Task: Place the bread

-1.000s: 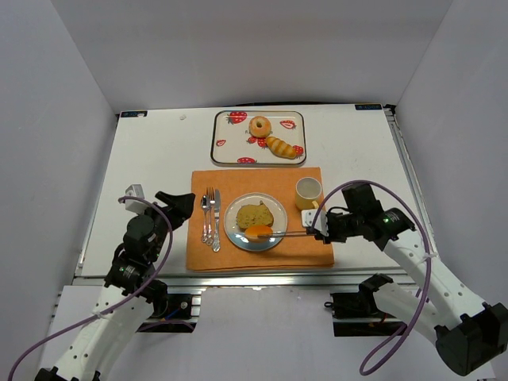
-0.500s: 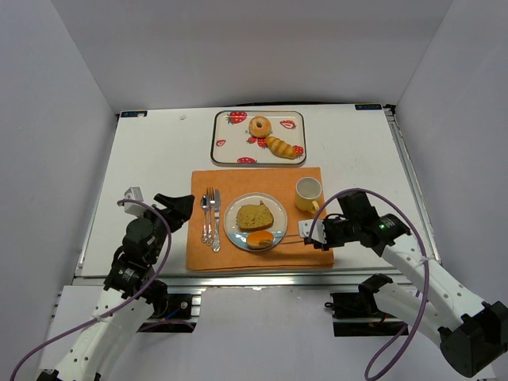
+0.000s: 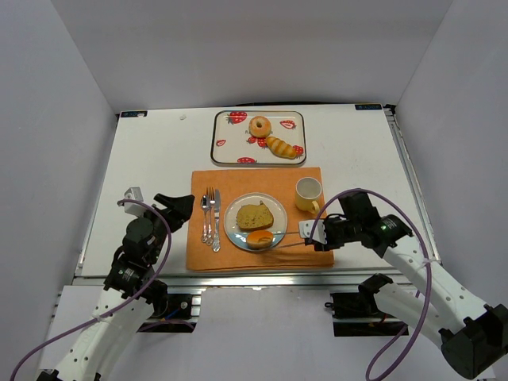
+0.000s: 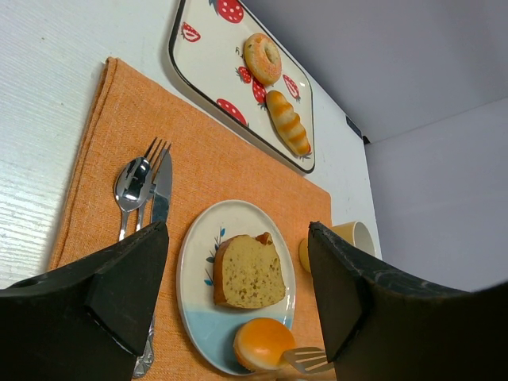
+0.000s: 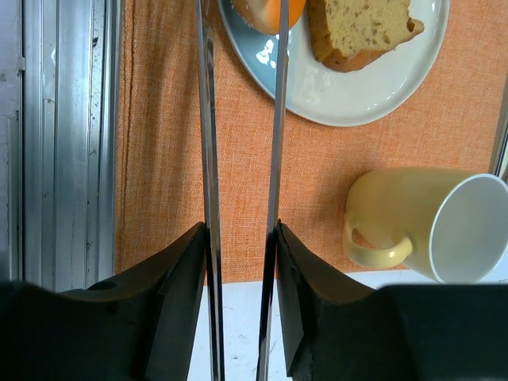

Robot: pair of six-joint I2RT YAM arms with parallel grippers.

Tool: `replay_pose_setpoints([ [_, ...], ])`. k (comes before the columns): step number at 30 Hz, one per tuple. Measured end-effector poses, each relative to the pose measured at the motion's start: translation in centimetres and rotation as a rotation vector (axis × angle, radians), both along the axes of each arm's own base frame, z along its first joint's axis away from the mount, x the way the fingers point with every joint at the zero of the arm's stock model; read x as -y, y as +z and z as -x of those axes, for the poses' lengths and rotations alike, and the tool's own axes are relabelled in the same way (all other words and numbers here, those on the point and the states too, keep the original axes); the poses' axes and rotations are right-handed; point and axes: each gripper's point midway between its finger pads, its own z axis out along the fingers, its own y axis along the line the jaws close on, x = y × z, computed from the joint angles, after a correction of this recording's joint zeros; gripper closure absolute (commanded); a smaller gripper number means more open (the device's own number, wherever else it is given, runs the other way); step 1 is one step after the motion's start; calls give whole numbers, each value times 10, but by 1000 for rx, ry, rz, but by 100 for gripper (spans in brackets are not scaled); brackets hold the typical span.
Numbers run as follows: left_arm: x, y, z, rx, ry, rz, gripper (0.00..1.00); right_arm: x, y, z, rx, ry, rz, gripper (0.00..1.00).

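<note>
Bread, a round orange bun, lies at the near edge of a round white-and-blue ceramic plate, beside a tan loaf slice. The right gripper pinches thin metal tongs, their 2 arms parted at the bun. The left gripper is spread wide.

Round orange bun on plate's near edge

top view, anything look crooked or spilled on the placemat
Nothing spilled or damaged. The only untidy bit: the spoon, fork and knife lie bunched against each other left of the plate, not spaced out.
</note>
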Motion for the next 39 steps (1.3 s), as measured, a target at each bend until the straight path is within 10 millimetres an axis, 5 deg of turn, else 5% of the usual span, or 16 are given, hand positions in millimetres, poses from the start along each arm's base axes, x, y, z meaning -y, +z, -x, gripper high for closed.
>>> replay_pose_setpoints([
  [25,2,-4,-4,-13,-1,-2,20,-13,32,5,24,46,-86,59],
  [32,2,-9,-5,-20,-1,-4,24,-25,62,-3,-27,-32,-164,79],
  [33,3,-8,-5,-20,-4,-4,26,-29,71,-8,-37,-56,-185,81],
  [37,5,-7,-5,-16,-13,4,71,-47,104,-38,-89,-177,-282,91],
  [38,6,-7,-5,-16,-19,6,94,-49,110,-47,-106,-218,-305,94],
  [39,8,-7,-6,-17,-27,3,100,-48,115,-59,-128,-271,-333,96],
])
